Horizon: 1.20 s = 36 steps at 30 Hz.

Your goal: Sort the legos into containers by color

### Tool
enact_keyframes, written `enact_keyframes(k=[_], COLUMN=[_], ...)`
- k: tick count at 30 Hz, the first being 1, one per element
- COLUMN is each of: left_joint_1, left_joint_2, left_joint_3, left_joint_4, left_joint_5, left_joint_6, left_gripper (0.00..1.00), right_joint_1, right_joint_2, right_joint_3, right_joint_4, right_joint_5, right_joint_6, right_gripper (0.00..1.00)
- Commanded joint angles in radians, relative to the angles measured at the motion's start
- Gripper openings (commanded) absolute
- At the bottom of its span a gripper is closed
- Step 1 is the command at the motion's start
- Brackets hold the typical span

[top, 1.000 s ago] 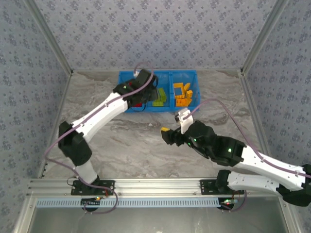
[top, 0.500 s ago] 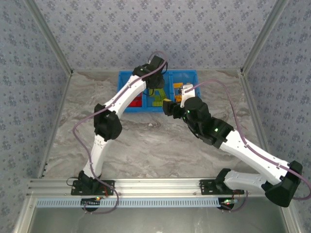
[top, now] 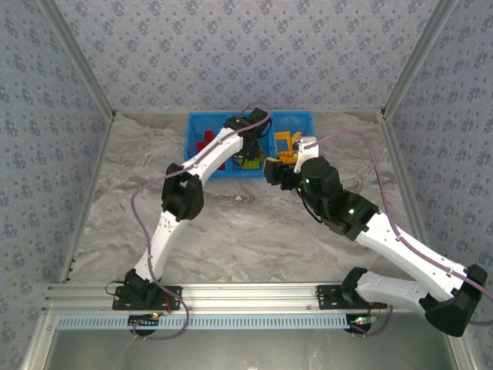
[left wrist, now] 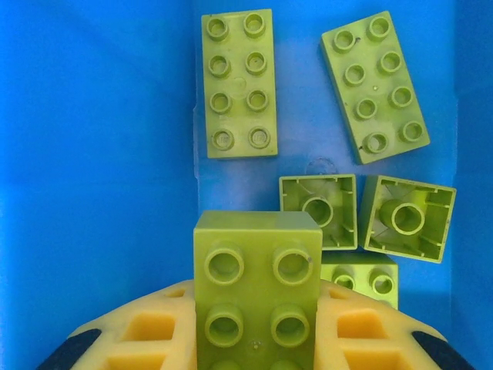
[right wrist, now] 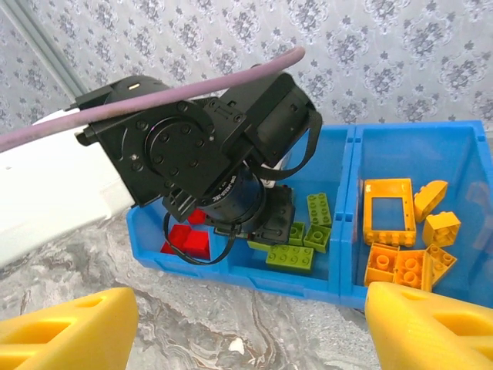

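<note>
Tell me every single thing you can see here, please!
bright blue plastic tray: one, blue, three compartments, far side of the table.
small red plastic bricks: at least two, red, left compartment, partly hidden by the left arm.
lime green plastic bricks: five, lime green, lying in the middle compartment.
lime green studded brick: one, lime green, held above the middle compartment.
orange plastic bricks: about six, orange, right compartment; one is an open frame.
grey marbled table: one, grey, under everything.
left gripper: one, yellow fingers, shut on the lime green studded brick.
right gripper: one, yellow fingers, open and empty, by the tray's near side.
</note>
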Motion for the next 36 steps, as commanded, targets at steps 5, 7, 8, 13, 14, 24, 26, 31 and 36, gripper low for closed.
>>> enact_keyframes(k=[5,7,8,13,14,24,26,31,36], left_joint_1=[-0.008,-0.008,-0.008,-0.009,-0.009,-0.017,-0.024,-0.045,-0.066], left_joint_2=[0.082,0.097,0.101,0.104,0.104,0.077,0.062,0.016,-0.038], left_joint_3=[0.086,0.098,0.1,0.1,0.1,0.101,0.102,0.119,0.127], left_joint_4=[-0.054,-0.062,-0.065,-0.073,-0.076,-0.089,-0.083,-0.07,-0.04], left_joint_5=[-0.094,-0.105,-0.108,-0.102,-0.099,-0.097,-0.103,-0.121,-0.139], left_joint_6=[-0.008,-0.009,-0.008,-0.015,-0.015,-0.016,-0.013,-0.001,0.013], left_gripper=[0.21,0.21,0.22,0.29,0.31,0.43,0.46,0.4,0.23], right_joint_1=[-0.009,-0.009,-0.011,-0.019,-0.021,-0.043,-0.046,-0.053,-0.061], right_joint_2=[-0.045,-0.048,-0.05,-0.051,-0.051,-0.051,-0.055,-0.065,-0.072], right_joint_3=[-0.023,-0.024,-0.024,-0.027,-0.028,-0.029,-0.031,-0.027,-0.025], right_joint_4=[-0.038,-0.04,-0.042,-0.045,-0.045,-0.05,-0.052,-0.058,-0.068], right_joint_5=[0.016,0.012,0.009,-0.01,-0.014,-0.055,-0.061,-0.071,-0.074], right_joint_6=[0.038,0.036,0.036,0.035,0.037,0.038,0.036,0.032,0.027], right_gripper=[0.8,0.8,0.8,0.8,0.8,0.8,0.81,0.81,0.8])
